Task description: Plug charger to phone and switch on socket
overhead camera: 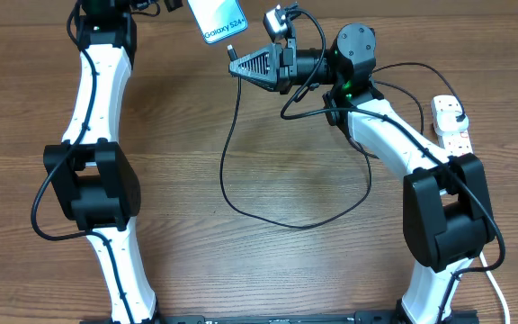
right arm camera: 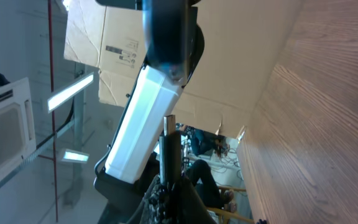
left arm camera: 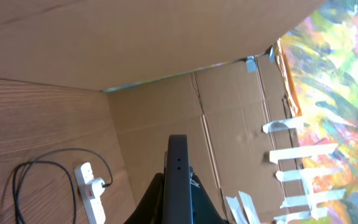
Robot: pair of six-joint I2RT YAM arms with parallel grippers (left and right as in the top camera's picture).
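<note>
The phone (overhead camera: 216, 18), its light blue screen lit, is held up at the top of the overhead view by my left gripper (overhead camera: 174, 5), which is shut on it. In the left wrist view its dark edge (left arm camera: 178, 168) stands between the fingers. My right gripper (overhead camera: 235, 65) is shut on the charger's connector end (right arm camera: 169, 134), whose tip sits just short of the phone's lower edge (right arm camera: 138, 134); it is not seated. The black cable (overhead camera: 227, 180) loops over the table to a plug in the white socket strip (overhead camera: 449, 121) at the right.
Cardboard walls (left arm camera: 166, 43) stand behind the table. The cable's loop (overhead camera: 295, 225) lies across the middle of the wooden table. A thick white cord (overhead camera: 497, 288) runs down from the strip by the right arm's base.
</note>
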